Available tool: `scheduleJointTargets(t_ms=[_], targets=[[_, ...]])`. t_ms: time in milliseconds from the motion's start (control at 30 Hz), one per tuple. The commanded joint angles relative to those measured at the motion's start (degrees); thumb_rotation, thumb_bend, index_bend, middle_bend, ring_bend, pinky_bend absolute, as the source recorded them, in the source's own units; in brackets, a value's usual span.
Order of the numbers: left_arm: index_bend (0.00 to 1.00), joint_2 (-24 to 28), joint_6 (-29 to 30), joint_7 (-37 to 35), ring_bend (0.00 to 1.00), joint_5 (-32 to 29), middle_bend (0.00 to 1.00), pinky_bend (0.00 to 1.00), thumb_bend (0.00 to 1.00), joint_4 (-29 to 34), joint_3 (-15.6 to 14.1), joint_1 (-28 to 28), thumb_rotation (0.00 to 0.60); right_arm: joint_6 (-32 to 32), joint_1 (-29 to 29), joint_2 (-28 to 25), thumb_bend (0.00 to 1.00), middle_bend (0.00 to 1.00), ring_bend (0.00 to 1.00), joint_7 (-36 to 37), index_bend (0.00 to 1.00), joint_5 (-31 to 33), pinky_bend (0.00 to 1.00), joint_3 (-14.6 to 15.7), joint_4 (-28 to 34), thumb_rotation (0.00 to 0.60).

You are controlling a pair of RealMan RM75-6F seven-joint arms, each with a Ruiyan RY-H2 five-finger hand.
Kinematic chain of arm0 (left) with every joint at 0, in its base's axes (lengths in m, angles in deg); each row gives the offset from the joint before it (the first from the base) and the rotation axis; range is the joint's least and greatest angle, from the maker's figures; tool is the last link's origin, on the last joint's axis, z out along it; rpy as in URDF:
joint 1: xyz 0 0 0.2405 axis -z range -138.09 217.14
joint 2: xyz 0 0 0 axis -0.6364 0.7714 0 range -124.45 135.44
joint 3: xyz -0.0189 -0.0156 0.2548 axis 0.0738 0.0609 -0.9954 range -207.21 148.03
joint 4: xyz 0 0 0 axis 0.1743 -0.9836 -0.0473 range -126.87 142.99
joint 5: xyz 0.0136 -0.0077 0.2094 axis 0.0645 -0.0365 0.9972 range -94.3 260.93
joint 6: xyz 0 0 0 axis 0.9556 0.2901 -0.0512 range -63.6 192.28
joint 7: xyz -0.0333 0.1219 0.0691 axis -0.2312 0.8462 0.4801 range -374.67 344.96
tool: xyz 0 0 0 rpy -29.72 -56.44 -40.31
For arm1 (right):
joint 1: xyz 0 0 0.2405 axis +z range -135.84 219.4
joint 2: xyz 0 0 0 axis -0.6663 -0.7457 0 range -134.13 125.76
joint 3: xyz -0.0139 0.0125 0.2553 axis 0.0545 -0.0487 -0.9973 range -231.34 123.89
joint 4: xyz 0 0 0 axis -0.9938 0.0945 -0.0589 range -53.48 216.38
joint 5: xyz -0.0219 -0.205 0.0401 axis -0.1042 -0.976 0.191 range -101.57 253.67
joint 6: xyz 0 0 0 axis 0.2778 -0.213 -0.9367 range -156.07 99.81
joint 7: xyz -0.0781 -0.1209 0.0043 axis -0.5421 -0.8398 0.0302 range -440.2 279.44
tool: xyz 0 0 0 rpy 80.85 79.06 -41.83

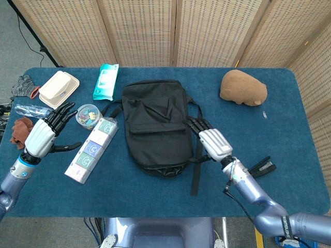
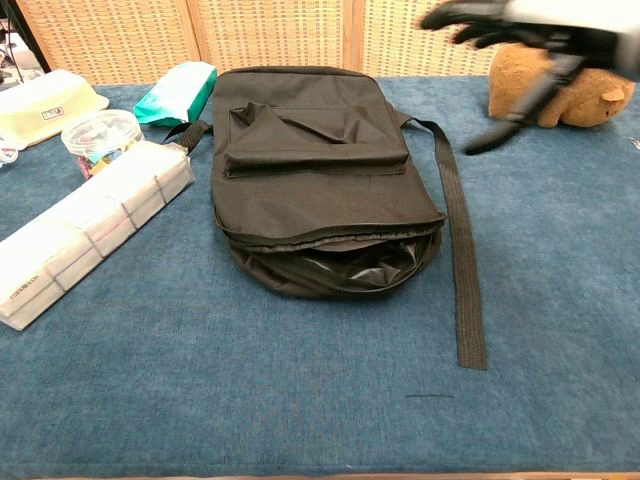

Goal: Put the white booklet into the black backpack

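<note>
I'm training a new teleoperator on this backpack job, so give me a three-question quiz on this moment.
1. True or false: the white booklet can be seen lying on the table beside the black backpack.
2. Which hand is nearer the backpack? A) left hand B) right hand C) both rest on it
3. Fill in: the backpack's mouth at its near end is ____.

Key:
1. False. No booklet shows in either view; the flap lies flat over the bag.
2. B. The right hand is by the bag's right edge, fingers spread, holding nothing; the left is far off near the clear tub.
3. Open, not zipped.
</note>
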Motion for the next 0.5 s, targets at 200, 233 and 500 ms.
scheduleJointTargets(t_ms=[200,233,500], targets=[[0.00,10.2,-4.8,14.6,0.00,-5.4,0.00,0.02,0.14,22.4,1.4,-8.4,0.487,13.8,-13.8,-6.4,0.00,0.00,0.00,-2.8,0.00,-9.3,0.00,9.0,-7.9,0.600],[0.00,12.3,-6.0,18.0,0.00,-6.7,0.00,0.01,0.14,27.7,1.4,-9.7,0.490,15.0,-15.3,-6.1,0.00,0.00,0.00,-2.6,0.00,-9.2,0.00,9.4,-9.8,0.600],[0.00,23.2,-10.5,36.4,0.00,-15.2,0.00,0.00,0.14,56.8,1.2,-17.2,0.580,21.4,-22.7,-1.4,0.00,0.00,0.00,-1.4,0.00,-8.9,0.00,9.6,-21.0,0.600]])
